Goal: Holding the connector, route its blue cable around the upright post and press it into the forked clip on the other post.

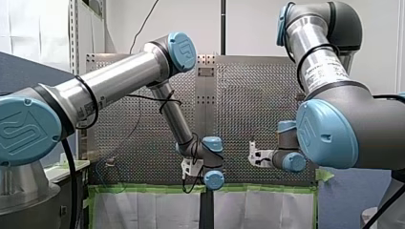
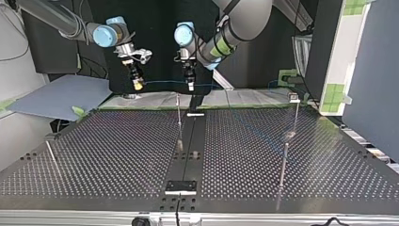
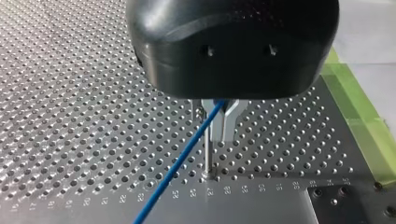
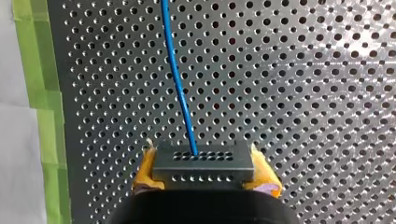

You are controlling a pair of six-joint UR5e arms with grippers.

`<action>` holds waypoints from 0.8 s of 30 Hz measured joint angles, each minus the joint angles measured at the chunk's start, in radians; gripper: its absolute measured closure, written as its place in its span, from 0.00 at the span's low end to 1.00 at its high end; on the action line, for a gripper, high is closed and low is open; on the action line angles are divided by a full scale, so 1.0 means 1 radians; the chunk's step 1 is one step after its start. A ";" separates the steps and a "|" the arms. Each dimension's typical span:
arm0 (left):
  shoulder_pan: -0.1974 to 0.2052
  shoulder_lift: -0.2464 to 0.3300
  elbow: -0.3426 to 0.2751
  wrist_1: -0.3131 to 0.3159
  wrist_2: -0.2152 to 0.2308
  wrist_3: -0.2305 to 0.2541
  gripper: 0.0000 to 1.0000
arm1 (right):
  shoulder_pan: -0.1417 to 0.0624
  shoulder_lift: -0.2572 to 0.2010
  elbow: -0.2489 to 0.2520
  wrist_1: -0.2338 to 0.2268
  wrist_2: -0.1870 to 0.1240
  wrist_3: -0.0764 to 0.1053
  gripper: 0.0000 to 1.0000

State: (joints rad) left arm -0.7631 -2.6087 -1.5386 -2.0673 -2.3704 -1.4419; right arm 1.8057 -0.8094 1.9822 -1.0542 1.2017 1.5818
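My right gripper [image 4: 204, 179] has its yellow pads shut on a dark grey connector [image 4: 204, 162]. A blue cable [image 4: 177, 74] leaves the connector's face and runs out ahead over the perforated table. In the top view my right gripper [image 2: 137, 84] hangs at the left. The cable [image 2: 162, 84] stretches level from it to my left gripper [image 2: 190, 86]. In the left wrist view my left gripper [image 3: 216, 127] has its metal fingers shut on the blue cable [image 3: 177, 168], right above a thin upright post [image 3: 208, 161]. That post [image 2: 179, 123] stands just below the gripper in the top view.
A taller post with a small block on top [image 2: 294, 99] stands at the top view's right, and the cable carries on toward it. More thin posts [image 2: 282, 172] [image 2: 51, 157] rise nearer that camera. Green tape [image 4: 44, 107] edges the table. A grey board [image 2: 56, 96] lies at the top view's left.
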 joint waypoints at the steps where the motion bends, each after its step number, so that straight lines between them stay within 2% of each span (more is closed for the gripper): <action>1: 0.000 0.000 0.001 -0.002 0.001 0.001 0.99 | -0.002 0.000 0.000 0.000 0.001 0.000 1.00; 11: 0.002 -0.001 0.038 -0.051 0.022 0.004 0.99 | -0.021 0.000 -0.007 -0.002 0.006 0.020 1.00; 16: 0.004 -0.001 0.062 -0.072 0.051 0.002 0.99 | -0.029 0.002 -0.008 -0.009 0.012 0.026 1.00; 24: 0.008 -0.001 0.068 -0.077 0.094 0.003 0.99 | -0.038 0.007 -0.009 -0.017 0.031 0.032 1.00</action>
State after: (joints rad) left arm -0.7552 -2.6097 -1.4709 -2.1442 -2.2765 -1.4392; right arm 1.7673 -0.8029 1.9727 -1.0716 1.2332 1.6135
